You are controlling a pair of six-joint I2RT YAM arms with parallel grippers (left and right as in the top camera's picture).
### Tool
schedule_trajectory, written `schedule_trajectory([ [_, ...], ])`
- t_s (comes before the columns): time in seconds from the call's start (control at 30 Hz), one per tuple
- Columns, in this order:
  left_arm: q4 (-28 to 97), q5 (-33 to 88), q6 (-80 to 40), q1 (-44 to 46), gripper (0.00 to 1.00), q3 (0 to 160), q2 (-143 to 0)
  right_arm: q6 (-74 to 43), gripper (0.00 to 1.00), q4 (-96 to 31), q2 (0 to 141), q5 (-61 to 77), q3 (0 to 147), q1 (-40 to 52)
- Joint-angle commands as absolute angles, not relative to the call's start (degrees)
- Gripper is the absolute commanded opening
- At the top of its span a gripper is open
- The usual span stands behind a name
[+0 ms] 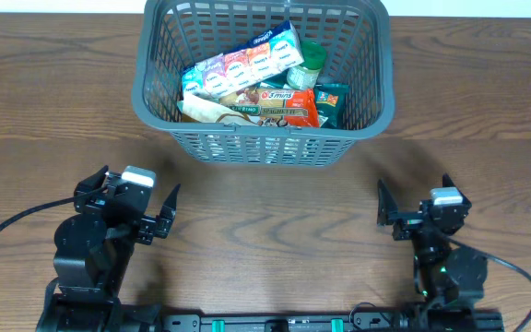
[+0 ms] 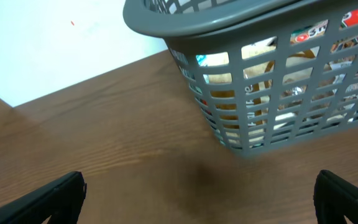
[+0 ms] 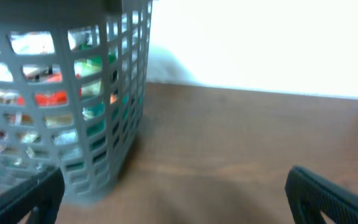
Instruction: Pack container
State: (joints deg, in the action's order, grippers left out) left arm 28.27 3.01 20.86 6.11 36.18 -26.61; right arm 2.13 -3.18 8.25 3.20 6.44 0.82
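Nearest you, the left gripper (image 1: 136,189) and right gripper (image 1: 414,187) sit low over the desk (image 1: 275,231), jaws spread wide, holding nothing. Beyond them, at the far middle, stands the container (image 1: 265,148), with snack packets (image 1: 247,66) inside. Expect it to be stiff, light and likely to slide, so take it by the thick rim.

Overhead: I look straight down on the table (image 1: 265,207) from high up, with the left arm (image 1: 86,254) and right arm (image 1: 454,267) near and the container (image 1: 265,146) far.
Left wrist: low over the table, facing far; the container's near-left corner sits close, upper right.
Right wrist: low, facing far; the container's near-right corner sits close at left, blurred.
Shared: all three views hold the container's near side and the table before it.
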Motion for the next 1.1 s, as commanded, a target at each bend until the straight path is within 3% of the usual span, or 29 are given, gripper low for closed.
schedule_trajectory([
  [0.0,28.18,3.40,21.15,6.35,0.98,36.42,-26.52,2.44,0.99,0.95,5.87,1.17,2.72,1.58],
  [0.43,28.18,3.40,21.15,6.35,0.99,36.42,-26.52,10.00,0.99,-4.47,0.27,-0.82,0.32,2.94],
  [1.07,28.18,3.40,21.15,6.35,0.99,36.42,-26.52,6.90,0.99,-4.27,0.27,-0.19,0.32,3.44],
])
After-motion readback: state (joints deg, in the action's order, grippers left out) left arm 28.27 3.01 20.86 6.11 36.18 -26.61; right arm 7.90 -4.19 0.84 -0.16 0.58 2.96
